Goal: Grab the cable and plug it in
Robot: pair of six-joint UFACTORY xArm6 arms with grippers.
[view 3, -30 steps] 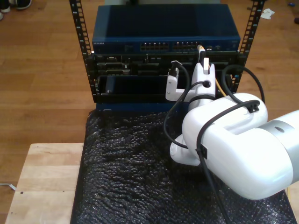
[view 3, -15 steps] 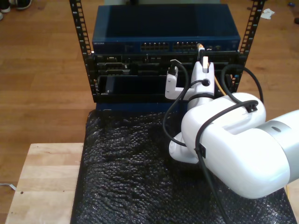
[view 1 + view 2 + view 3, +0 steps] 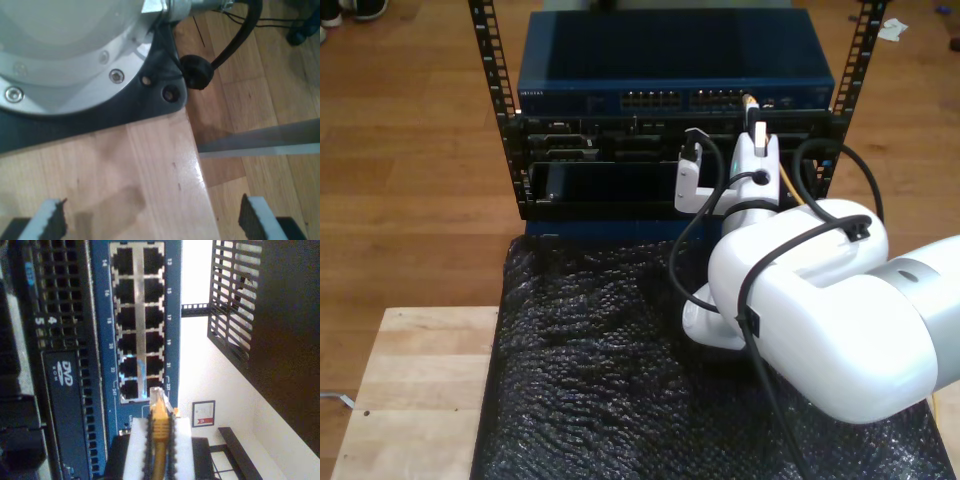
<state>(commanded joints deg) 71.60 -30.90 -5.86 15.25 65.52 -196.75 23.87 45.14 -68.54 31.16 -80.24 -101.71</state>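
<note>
Cable (image 3: pixel 159 426) plug just before switch (image 3: pixel 172 315) ports.

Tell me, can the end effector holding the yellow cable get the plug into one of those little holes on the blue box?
Probably yes. My second end effector is shut on the cable, whose plug tip sits just short of the ports on the blue switch. Nothing stands between them, though the tip looks slightly off from the nearest opening.

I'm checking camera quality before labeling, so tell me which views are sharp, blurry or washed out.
Second wrist view: the switch ports and the yellow cable plug in my second tool are fairly sharp, while the background beside the switch is blown out white. First wrist view: soft overall, with glare on the wooden tabletop. Exterior view: evenly lit, slightly soft.
</note>
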